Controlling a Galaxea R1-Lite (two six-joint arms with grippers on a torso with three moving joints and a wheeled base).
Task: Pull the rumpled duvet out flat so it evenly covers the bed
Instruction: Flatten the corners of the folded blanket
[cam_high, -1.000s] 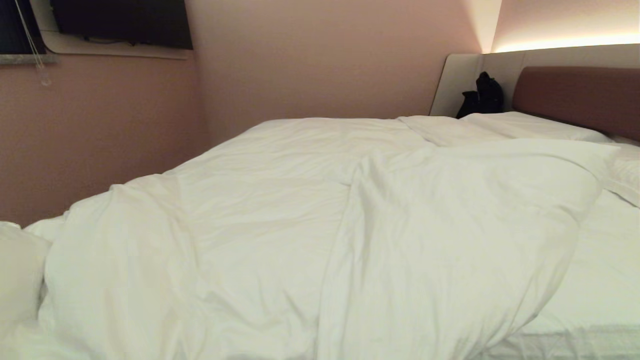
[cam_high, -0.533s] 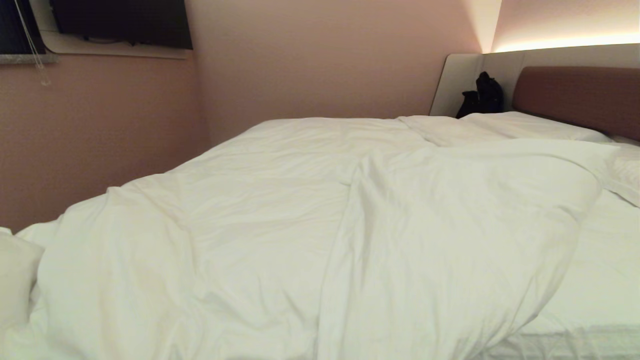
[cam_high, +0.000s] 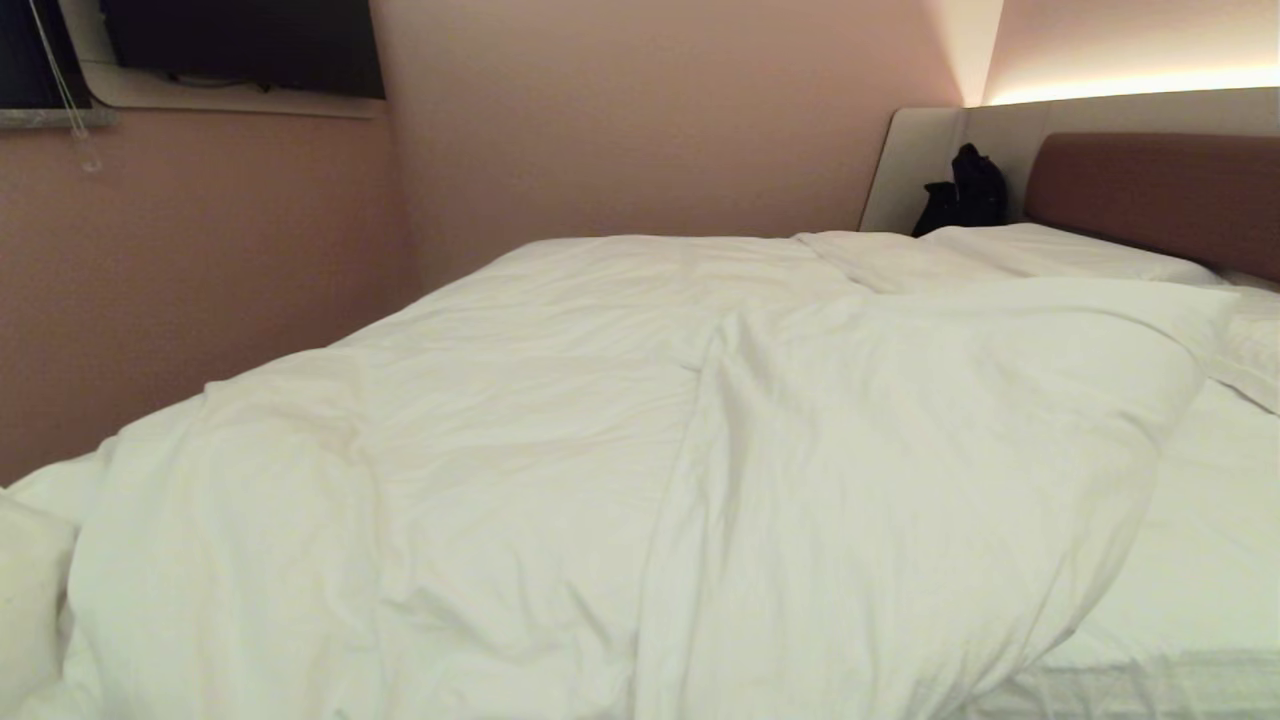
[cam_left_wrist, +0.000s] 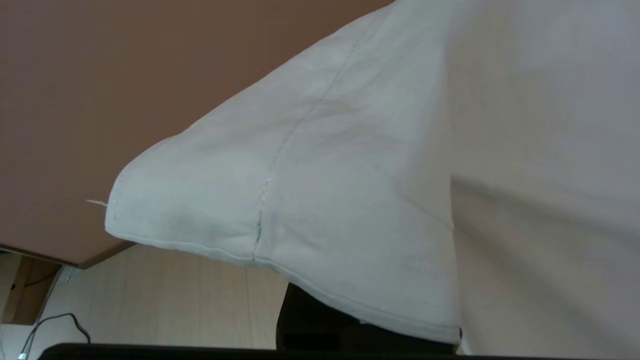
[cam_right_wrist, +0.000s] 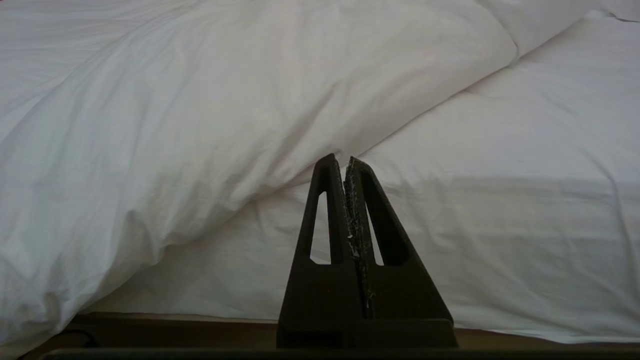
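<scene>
The duvet is lying rumpled across the bed, bunched in a thick fold that is running diagonally from the pillow end toward the near edge. It is leaving a strip of the mattress sheet uncovered on the robot's right. A pillow is resting against the brown headboard, and a small black object is sitting in the corner beside it.

The left gripper is sitting outside the head view. In the left wrist view its dark body is showing only beneath a hemmed duvet corner, which is draping directly over the jaws; these are clenched, and the cloth appears to be pinched there, though the contact itself is hidden. Past that corner, the pink wall and pale floor are showing.

The right gripper is pointing at the bed's near edge, jaws clenched on nothing. The folded duvet edge is lying just ahead of the tips, apart from them, with bare sheet to one side.
</scene>
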